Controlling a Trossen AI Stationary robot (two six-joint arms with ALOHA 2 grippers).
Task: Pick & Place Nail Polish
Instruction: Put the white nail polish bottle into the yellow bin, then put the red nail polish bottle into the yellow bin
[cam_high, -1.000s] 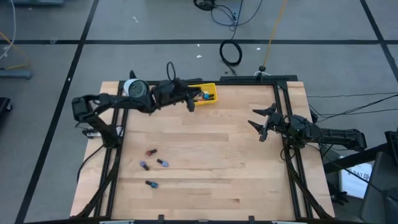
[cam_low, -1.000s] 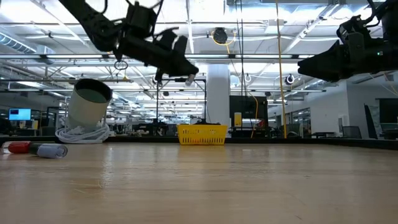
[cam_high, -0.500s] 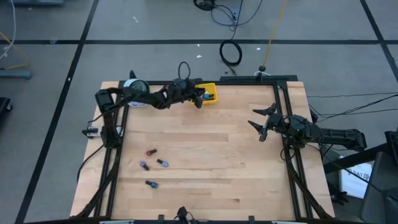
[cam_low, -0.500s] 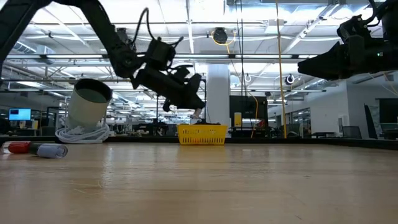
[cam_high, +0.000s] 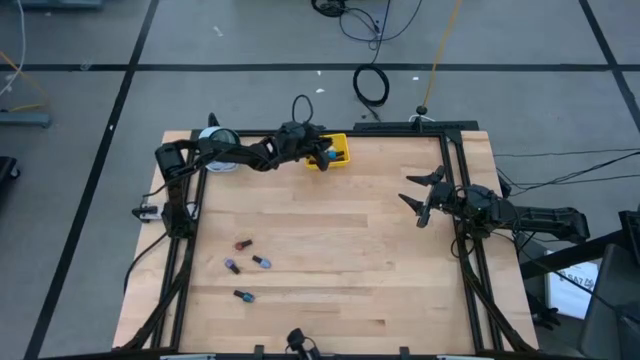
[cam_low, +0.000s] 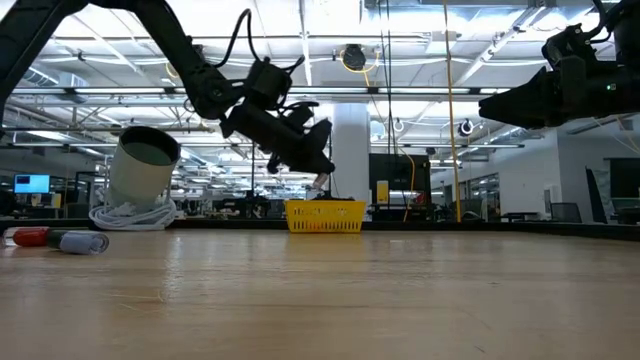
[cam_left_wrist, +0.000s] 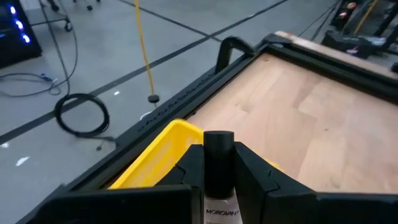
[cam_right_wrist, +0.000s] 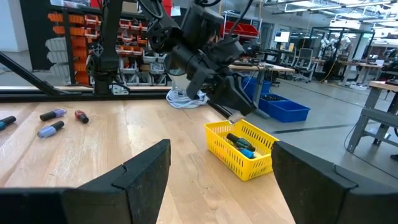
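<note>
My left gripper reaches out over the yellow tray at the table's far edge, shut on a nail polish bottle with a black cap and a white label. The low view shows that gripper slanting down just above the tray. A few more bottles lie inside the tray. Several bottles lie on their sides on the near left of the table: a red one, a purple one, a blue one. My right gripper waits open at the right edge. My left gripper pinches the bottle between its two fingers, one on each side of the cap's lower part and the body below it. The bottle lies across the fingers, body end sticking out below their tips. It hangs clear above the tray, tilted down with the gripper.
A grey-white tape roll stands on a coil of white cord at the far left corner, close to my left arm. A black frame runs along the table's edges. The middle of the wooden top is bare.
My left gripper, shut on the bottle throughout, has moved toward the table's right and far edge and come down to just above the yellow tray, tipping its fingers further downward. The bottle has travelled with it, clear of the table.
</note>
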